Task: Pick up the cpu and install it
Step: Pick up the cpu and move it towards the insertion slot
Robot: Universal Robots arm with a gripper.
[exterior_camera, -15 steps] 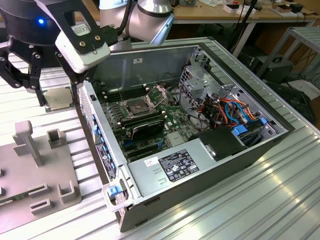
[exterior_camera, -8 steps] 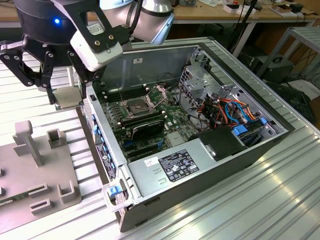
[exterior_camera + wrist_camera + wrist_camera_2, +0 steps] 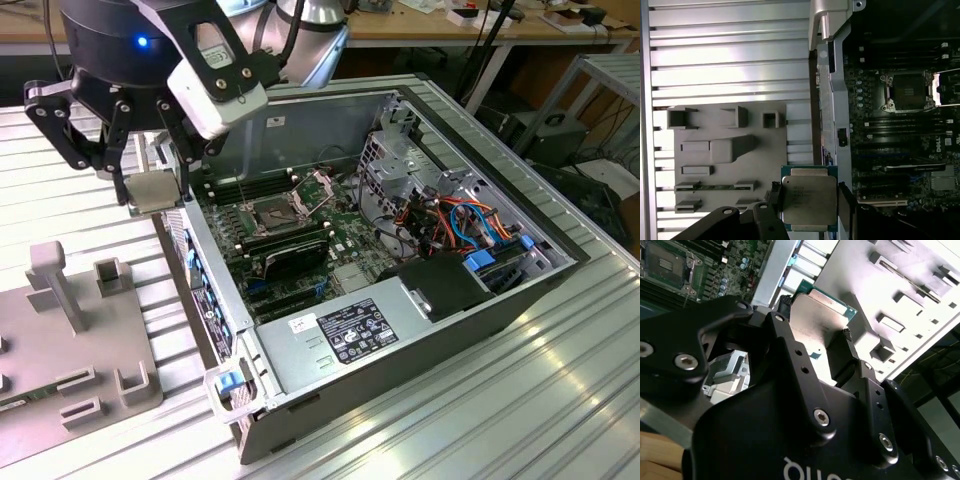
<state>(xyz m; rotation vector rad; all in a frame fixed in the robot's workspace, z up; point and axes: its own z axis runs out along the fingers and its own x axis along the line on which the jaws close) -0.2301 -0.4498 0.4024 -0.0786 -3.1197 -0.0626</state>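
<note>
Arm [image 3: 318,30] comes in from top of the exterior view, gripper [image 3: 155,194] pointing down, fingers [image 3: 790,352] clamped on opposite edges of cpu [image 3: 808,200], held flat.

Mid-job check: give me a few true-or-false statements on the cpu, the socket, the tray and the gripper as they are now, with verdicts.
1. The gripper is shut on the cpu. True.
2. The cpu sits in the socket. False: the socket is empty with its frame flipped open, and the cpu is held between the fingers.
3. The grey tray lies outside the case. True.
4. The gripper hangs at the exterior view's right of the case. False: it is near the case's edge on the exterior view's left, between tray and board.
</note>
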